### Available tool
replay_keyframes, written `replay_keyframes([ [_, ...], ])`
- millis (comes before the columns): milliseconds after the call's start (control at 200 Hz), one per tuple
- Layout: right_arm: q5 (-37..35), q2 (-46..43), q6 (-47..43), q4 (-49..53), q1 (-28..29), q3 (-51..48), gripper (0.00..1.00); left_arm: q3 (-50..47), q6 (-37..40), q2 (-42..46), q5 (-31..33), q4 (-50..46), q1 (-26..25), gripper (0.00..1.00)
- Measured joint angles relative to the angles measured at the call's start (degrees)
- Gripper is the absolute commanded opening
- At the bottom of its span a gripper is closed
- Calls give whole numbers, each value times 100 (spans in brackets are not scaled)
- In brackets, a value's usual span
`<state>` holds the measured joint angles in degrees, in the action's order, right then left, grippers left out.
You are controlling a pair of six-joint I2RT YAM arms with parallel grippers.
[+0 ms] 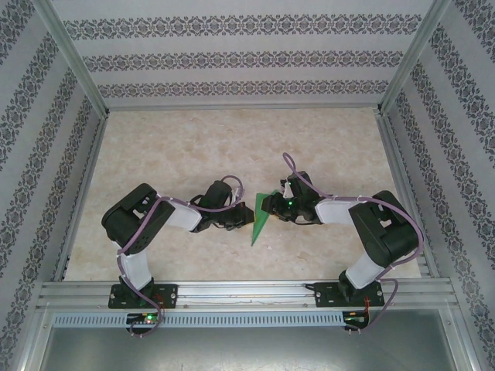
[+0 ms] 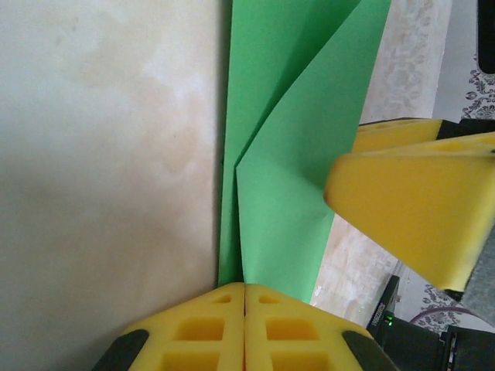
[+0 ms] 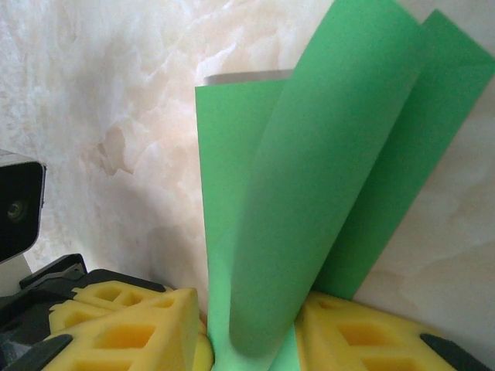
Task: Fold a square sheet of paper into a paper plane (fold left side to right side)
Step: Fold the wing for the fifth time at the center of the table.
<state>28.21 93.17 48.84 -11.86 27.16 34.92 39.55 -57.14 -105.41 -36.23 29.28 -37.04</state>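
The square sheet of paper (image 1: 260, 221) is bright green and folded into a narrow pointed shape between the two arms, mid-table. In the left wrist view the paper (image 2: 286, 154) shows diagonal creases. One crease runs straight into the seam of my left gripper (image 2: 244, 286), whose yellow pads are pressed together on it. My right gripper (image 3: 251, 301) has its jaws partly apart with a loose curl of the paper (image 3: 325, 154) filling the gap. Its yellow finger (image 2: 410, 209) rests on the sheet's right edge. From above, the left gripper (image 1: 241, 216) and the right gripper (image 1: 271, 205) flank the paper.
The marble-patterned tabletop (image 1: 201, 147) stretches away behind the arms. It is fenced by aluminium rails (image 1: 240, 290) in front and patterned walls (image 1: 232, 58) on the other sides. The two arms nearly meet over the paper.
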Motion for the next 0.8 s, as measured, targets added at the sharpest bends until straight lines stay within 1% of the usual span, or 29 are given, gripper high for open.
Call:
replay_keyframes([
  [575,-35,-33,-76,116,13,50,41,122,186,-22,-2,-262,4,1],
  [799,-42,-55,-74,114,11,44,39,160,219,-31,-7,-334,4,1],
])
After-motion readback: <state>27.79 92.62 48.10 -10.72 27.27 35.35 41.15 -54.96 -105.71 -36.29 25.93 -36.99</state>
